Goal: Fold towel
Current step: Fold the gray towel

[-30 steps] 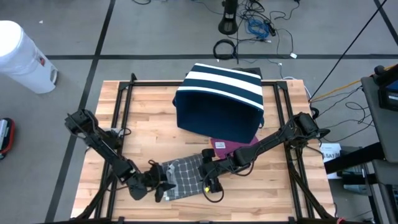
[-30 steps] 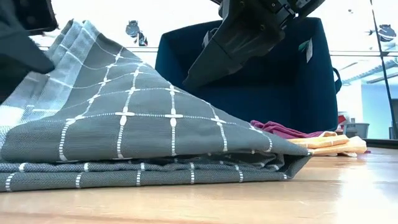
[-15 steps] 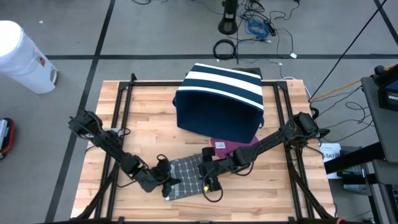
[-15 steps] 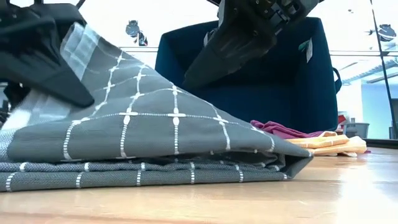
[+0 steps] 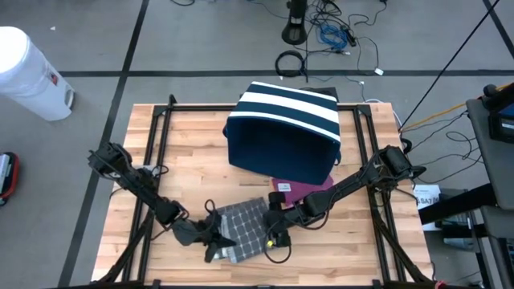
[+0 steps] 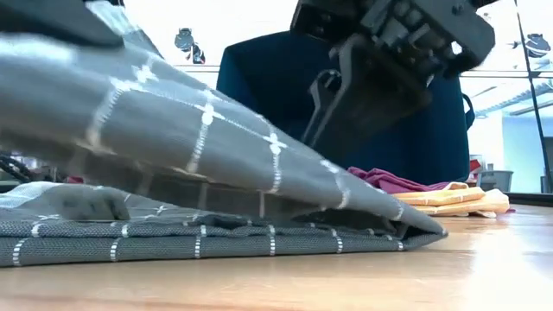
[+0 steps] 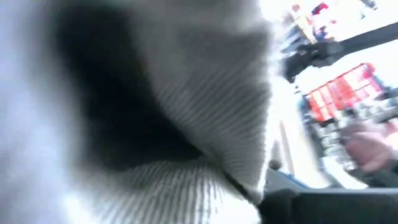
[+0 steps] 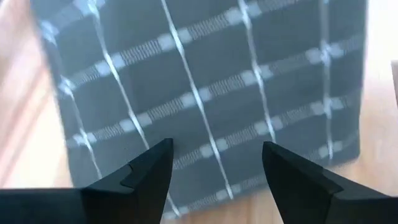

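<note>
High: towel (image 5: 245, 227) on bench (image 5: 201, 152) front, long axis diagonal; left gripper (image 5: 218, 241) fingers shut on towel edge.
Low: flap lifted, blue bin (image 6: 346, 104) behind.
Right wrist: right gripper (image 8: 214, 165) fingers spread, empty.

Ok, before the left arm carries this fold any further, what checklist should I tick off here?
1. Left gripper shut on the grey towel: ok; cloth fills its wrist view.
2. Lifted layer clear of the bottom layer: ok; the low view shows a gap under the raised flap.
3. Right gripper open and off the cloth: ok; it hovers over the towel, fingers apart.
4. Right gripper clear of the fold's path: cannot tell.
5. Maroon cloth and blue bin apart from the towel: ok.
6. Bottom layer flat: not ok; wrinkled in the low view.
</note>
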